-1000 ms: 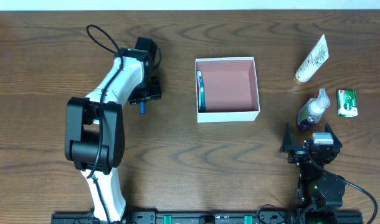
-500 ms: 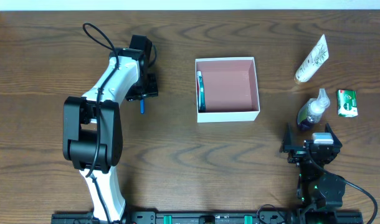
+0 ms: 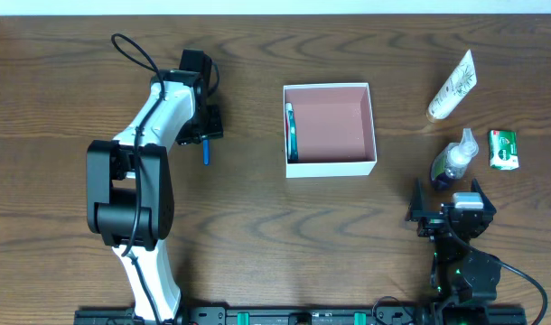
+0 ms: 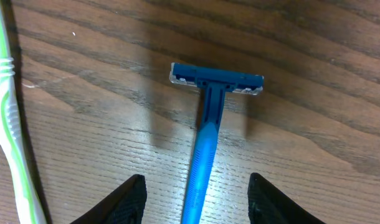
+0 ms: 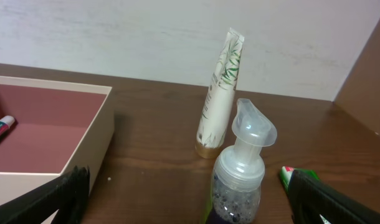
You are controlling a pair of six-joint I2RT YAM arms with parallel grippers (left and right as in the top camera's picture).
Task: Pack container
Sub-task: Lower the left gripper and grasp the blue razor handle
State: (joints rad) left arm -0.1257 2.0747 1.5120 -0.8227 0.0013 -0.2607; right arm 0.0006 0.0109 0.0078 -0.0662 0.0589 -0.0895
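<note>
Jaws spread, our left gripper (image 4: 197, 186) straddles the blue razor (image 4: 205, 149) toward the worktop's left edge. We judge it light, stiff and slick, best pinched mid-handle for the container (image 3: 330, 167). Our right gripper (image 5: 187, 180) gapes too.

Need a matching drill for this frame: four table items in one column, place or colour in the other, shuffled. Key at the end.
1. razor
2. tube
3. green packet
4. container

A. pink inside, mid-table
B. rightmost item on the table
C. blue, lying between the fingers of the open left pincer
D. white with leaf print, cap down

Pairs: 1-C, 2-D, 3-B, 4-A
</note>
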